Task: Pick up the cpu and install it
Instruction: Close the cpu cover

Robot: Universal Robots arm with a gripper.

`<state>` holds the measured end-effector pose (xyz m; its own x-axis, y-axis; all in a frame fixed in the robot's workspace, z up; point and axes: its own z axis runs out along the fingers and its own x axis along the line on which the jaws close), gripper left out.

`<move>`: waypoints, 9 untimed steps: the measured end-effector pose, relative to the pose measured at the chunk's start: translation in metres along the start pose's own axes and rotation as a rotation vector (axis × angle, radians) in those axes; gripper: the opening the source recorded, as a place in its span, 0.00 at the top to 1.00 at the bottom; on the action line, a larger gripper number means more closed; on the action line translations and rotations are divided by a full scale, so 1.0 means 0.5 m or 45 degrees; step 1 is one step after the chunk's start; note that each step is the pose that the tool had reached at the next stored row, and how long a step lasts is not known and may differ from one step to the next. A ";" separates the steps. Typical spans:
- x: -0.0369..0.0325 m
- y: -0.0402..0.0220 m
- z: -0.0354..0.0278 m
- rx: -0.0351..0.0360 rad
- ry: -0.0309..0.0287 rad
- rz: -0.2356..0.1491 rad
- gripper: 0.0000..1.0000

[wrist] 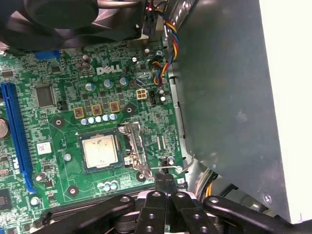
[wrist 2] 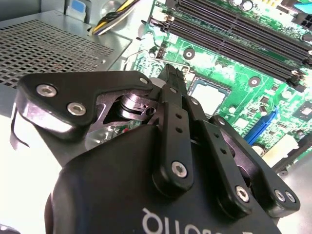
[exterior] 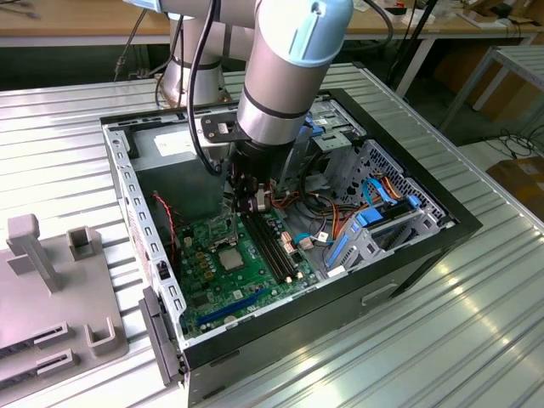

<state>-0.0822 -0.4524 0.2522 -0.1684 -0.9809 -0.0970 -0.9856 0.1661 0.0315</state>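
The cpu [wrist: 100,151] lies flat in its socket on the green motherboard [wrist: 63,122], silver top up; it also shows in the second wrist view [wrist 2: 208,96] and the exterior view [exterior: 229,257]. The socket's metal frame [wrist: 134,144] stands hinged open beside it. My gripper [wrist: 164,178] is shut, its black fingertips pressed together just beside the socket, at the thin wire lever [wrist: 168,168]. I hold nothing that I can see. In the second wrist view the gripper [wrist 2: 173,78] points down at the board near the cpu. In the exterior view the gripper [exterior: 246,204] hangs inside the case.
The open computer case [exterior: 408,255] lies on a ribbed metal table. Black memory slots [exterior: 272,242] run beside the socket, a blue slot [wrist: 17,136] on the far side. A grey case wall [wrist: 219,97], coloured cables [wrist: 163,63] and a fan [wrist: 58,14] crowd the board. A grey fixture [exterior: 51,289] stands at the exterior view's left.
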 end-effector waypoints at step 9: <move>0.000 0.000 0.000 0.0054 0.0321 0.000 0.89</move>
<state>-0.0822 -0.4524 0.2524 -0.1684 -0.9831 -0.0719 -0.9856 0.1668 0.0273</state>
